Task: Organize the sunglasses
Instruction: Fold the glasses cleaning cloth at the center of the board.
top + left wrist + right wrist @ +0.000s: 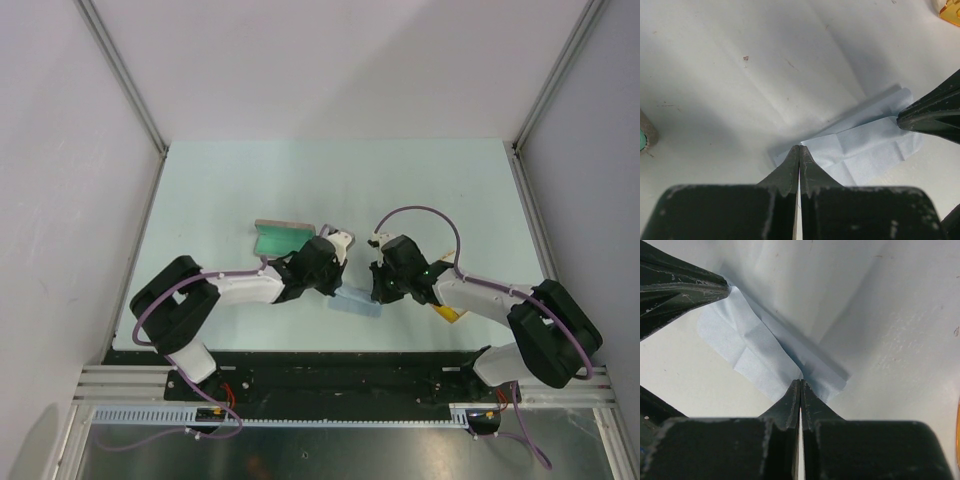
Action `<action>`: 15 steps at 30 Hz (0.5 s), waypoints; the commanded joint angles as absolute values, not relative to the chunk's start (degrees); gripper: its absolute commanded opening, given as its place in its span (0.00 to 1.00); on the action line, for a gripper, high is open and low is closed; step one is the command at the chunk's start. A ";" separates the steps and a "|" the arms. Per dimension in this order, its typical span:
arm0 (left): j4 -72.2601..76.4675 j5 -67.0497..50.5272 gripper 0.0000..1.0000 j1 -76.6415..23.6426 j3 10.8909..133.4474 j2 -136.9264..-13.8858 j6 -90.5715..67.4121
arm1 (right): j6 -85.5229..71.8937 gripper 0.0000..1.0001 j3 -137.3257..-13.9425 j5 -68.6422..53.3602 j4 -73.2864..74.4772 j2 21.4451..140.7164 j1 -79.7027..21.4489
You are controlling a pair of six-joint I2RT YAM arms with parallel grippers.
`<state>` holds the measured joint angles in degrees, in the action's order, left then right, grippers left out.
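Note:
The sunglasses (pixel 447 313), yellow-orange, lie near the front right, partly under my right arm. Only a corner of them (pixel 951 12) shows in the left wrist view, and an orange sliver (pixel 958 439) in the right wrist view. A folded pale blue cloth (pixel 357 303) lies between my two grippers. My left gripper (pixel 799 147) is shut, pinching the cloth (pixel 865 145) at its near corner. My right gripper (pixel 800 381) is shut on the opposite end of the cloth (pixel 752 342). In the top view the left gripper (pixel 340 286) and right gripper (pixel 377 291) face each other closely.
An open case (pixel 279 236) with a green lining stands just behind my left gripper; its edge (pixel 645 136) shows at the left of the left wrist view. Metal frame posts (pixel 160 145) and grey walls bound the table on three sides.

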<state>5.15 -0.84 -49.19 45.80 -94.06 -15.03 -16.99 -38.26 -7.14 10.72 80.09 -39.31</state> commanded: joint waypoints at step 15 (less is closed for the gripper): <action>7.21 -1.50 0.00 -50.10 44.03 -90.88 -16.61 | -16.87 0.00 -38.06 -6.15 10.37 80.77 -39.82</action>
<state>5.45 -1.30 -49.74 44.56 -94.02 -15.62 -16.99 -38.26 -6.90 10.87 80.36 -39.64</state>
